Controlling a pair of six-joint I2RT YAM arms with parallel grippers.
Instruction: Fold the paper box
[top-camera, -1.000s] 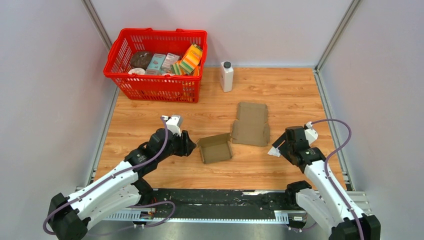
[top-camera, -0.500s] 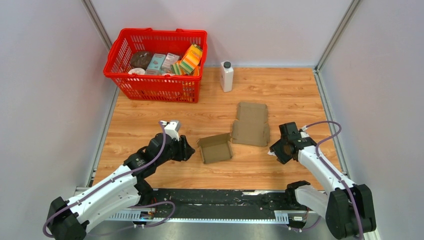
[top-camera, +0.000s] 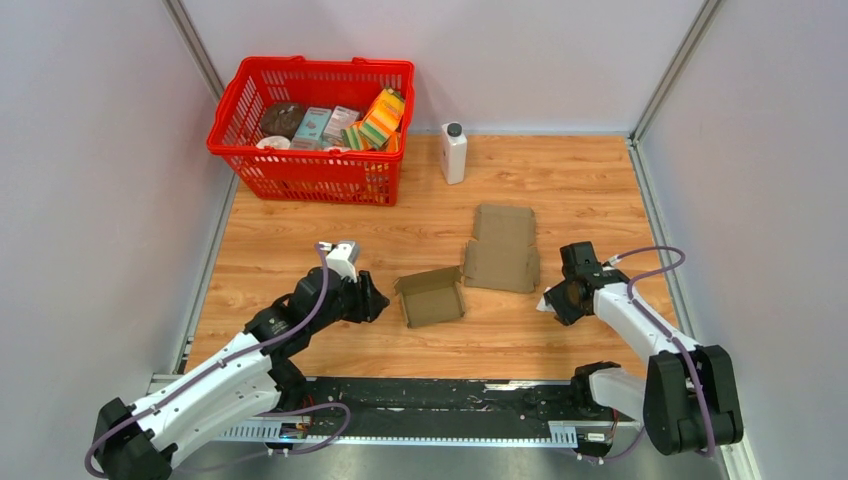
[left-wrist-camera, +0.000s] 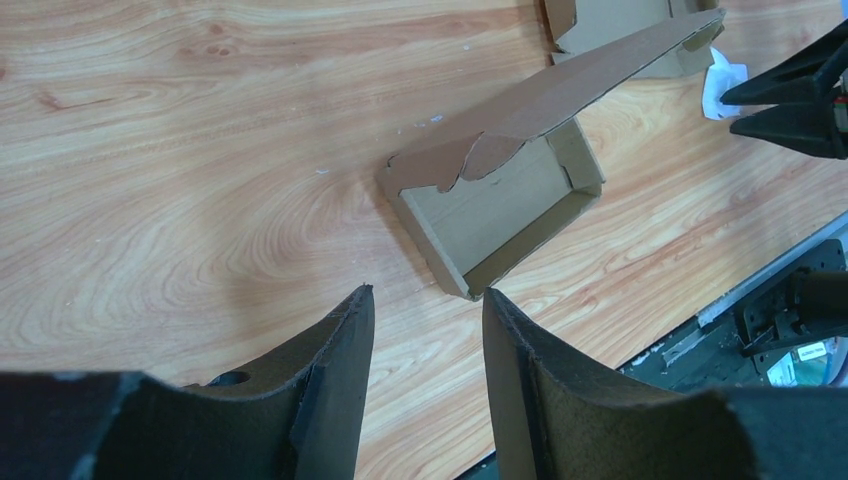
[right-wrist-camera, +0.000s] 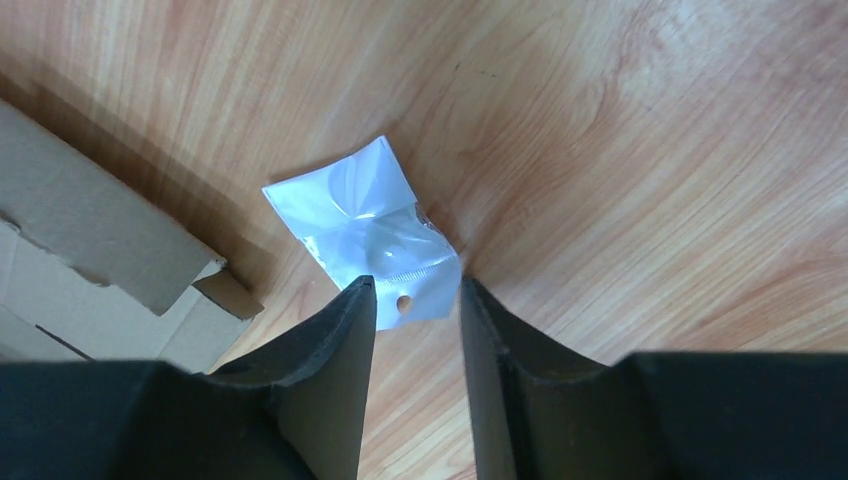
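Observation:
The brown paper box (top-camera: 432, 298) lies mid-table as a shallow open tray, its lid panel (top-camera: 503, 250) stretched flat to the upper right. The left wrist view has the tray (left-wrist-camera: 500, 215) ahead of my open left gripper (left-wrist-camera: 425, 300), which hovers just left of it with nothing between its fingers. My right gripper (top-camera: 553, 297) is low at the lid's right edge. Its fingertips stand either side of the near end of a small white plastic bag (right-wrist-camera: 365, 230) lying on the wood, with a gap still between them. A corner of the cardboard (right-wrist-camera: 90, 230) is at the left.
A red basket (top-camera: 232, 100) of groceries stands at the back left, with a white bottle (top-camera: 453, 152) to its right. Grey walls close in three sides. A black rail (top-camera: 440, 398) runs along the near edge.
My right gripper has come down and left onto the white bag, and its jaws have narrowed. The left arm has barely shifted. The box has not moved.

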